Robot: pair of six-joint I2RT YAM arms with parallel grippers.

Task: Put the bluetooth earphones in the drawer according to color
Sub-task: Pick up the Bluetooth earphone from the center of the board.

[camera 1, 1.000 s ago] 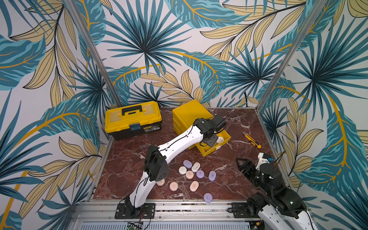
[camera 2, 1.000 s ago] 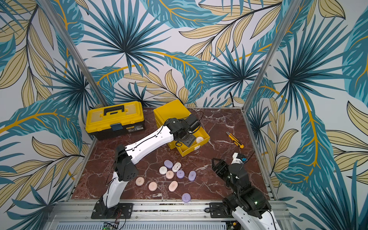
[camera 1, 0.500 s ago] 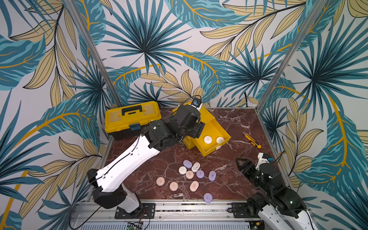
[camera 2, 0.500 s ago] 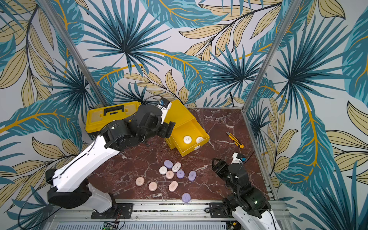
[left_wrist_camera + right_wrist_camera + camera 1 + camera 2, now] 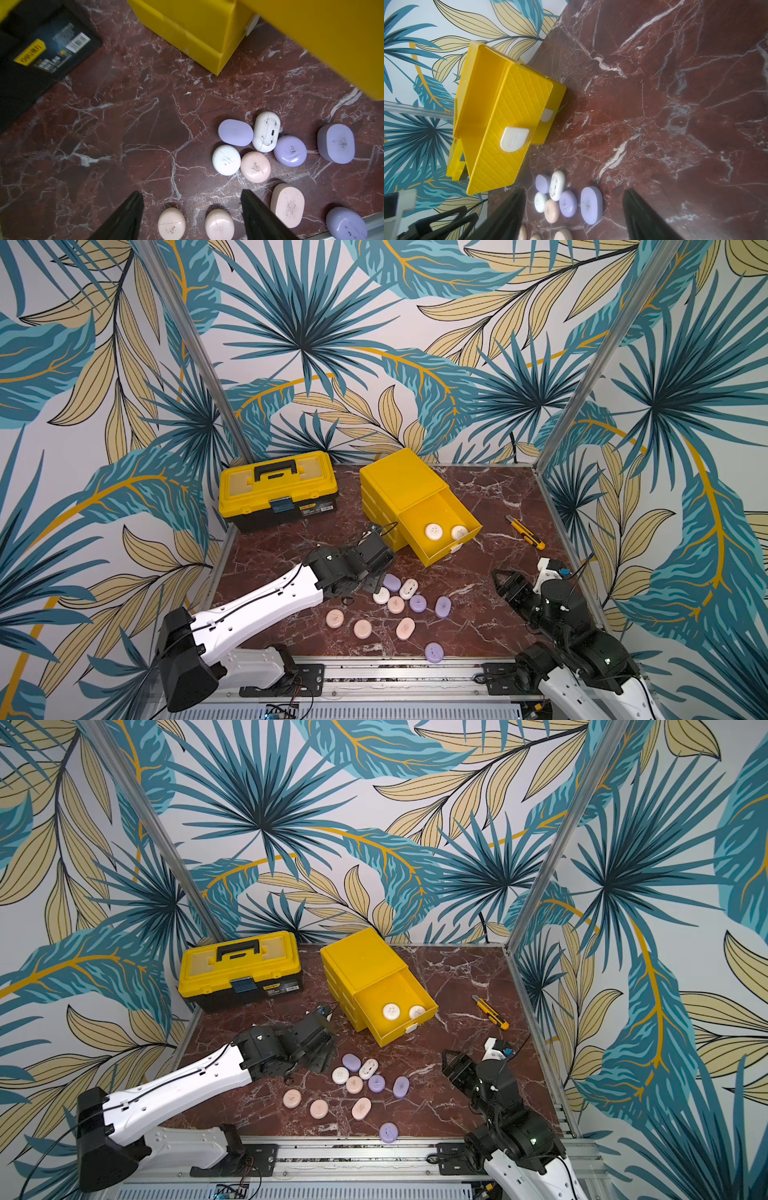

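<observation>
White earphones (image 5: pixel 433 531) are grouped by colour in the open top drawer (image 5: pixel 432 506); left end effector (image 5: pixel 190 193) and right end effector (image 5: pixel 573 190) are spread, empty.

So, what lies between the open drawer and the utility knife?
Nothing: only bare marble tabletop separates the open drawer from the utility knife, as both top views show.
</observation>
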